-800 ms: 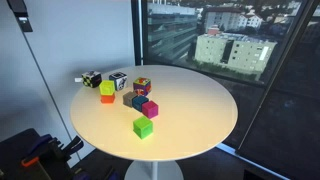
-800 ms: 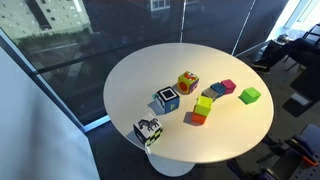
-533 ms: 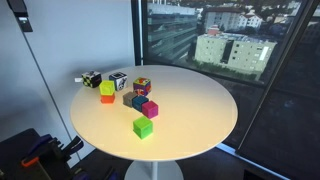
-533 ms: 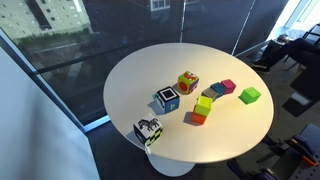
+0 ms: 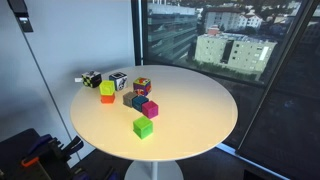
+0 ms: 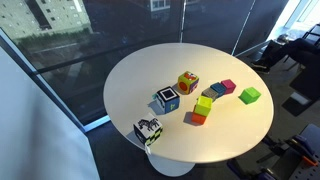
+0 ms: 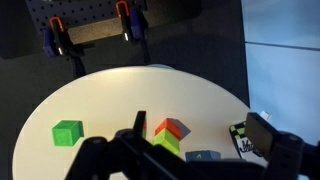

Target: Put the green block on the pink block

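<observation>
The green block sits alone on the round white table, near its edge. The pink block stands a short gap away, touching a dark blue block. In the wrist view the green block lies at the left. The pink block is mostly hidden there behind my left finger. My gripper is open and empty, high above the table. It is far from both blocks.
A multicoloured cube, a yellow-green piece on an orange block and two patterned cubes stand further along the table. Windows lie behind; clamps hang on a pegboard.
</observation>
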Available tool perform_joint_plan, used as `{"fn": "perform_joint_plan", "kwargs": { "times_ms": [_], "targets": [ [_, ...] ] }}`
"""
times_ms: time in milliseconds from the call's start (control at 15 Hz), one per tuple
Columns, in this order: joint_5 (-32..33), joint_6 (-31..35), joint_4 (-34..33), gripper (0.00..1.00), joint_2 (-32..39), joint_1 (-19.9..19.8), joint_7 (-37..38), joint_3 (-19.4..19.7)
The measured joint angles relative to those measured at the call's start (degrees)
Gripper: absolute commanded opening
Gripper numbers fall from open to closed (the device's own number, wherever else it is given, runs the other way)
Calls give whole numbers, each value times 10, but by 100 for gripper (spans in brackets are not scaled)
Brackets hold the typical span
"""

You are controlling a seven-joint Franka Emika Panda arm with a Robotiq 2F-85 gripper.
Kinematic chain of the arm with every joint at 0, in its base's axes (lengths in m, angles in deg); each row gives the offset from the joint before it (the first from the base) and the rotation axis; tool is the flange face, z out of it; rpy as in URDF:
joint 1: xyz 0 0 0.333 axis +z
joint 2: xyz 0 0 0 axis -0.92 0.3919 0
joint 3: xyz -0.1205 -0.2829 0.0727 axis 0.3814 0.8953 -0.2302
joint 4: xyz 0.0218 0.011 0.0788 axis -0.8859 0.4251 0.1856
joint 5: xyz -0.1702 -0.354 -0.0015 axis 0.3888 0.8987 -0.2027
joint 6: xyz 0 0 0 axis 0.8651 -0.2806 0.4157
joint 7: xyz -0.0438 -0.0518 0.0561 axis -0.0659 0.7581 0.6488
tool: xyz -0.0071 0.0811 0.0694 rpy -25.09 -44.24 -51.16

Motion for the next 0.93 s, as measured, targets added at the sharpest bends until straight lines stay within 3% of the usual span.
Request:
{"fn": "perform_joint_plan", "kwargs": {
  "times_ms": [467, 933],
  "targets": [
    [27, 0, 0, 100, 2, -32, 0, 15],
    [59, 2, 3, 100, 24, -59, -34, 66]
  ]
}}
